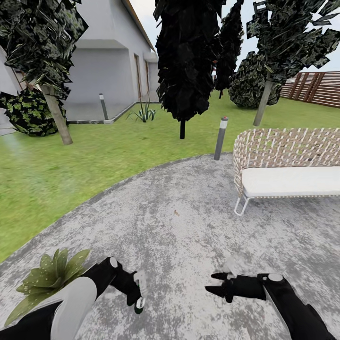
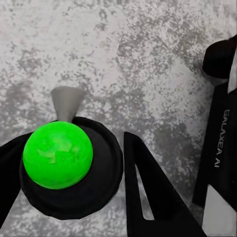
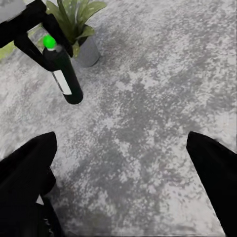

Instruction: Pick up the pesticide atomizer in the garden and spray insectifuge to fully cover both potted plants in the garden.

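Observation:
My left gripper (image 1: pixel 133 289) is shut on the pesticide atomizer (image 1: pixel 139 302), a dark bottle with a white label, held low over the grey paving. The left wrist view looks down on the atomizer's bright green cap (image 2: pixel 58 154) and grey nozzle (image 2: pixel 66 101), with black fingers (image 2: pixel 148 192) on either side. One potted plant (image 1: pixel 52 276), a low green rosette, sits beside my left forearm. Its grey pot (image 3: pixel 89 52) appears in the right wrist view just beyond the atomizer (image 3: pixel 65 76). My right gripper (image 1: pixel 215 284) hangs open over bare paving, fingers (image 3: pixel 217 182) wide apart.
A wicker sofa (image 1: pixel 288 165) with a white cushion stands at the right on the paving. A grey bollard light (image 1: pixel 220 138) stands at the lawn's edge. Trees, a house wall, a striped spiky plant (image 1: pixel 145 113) and a brown slatted fence (image 1: pixel 314 87) lie beyond.

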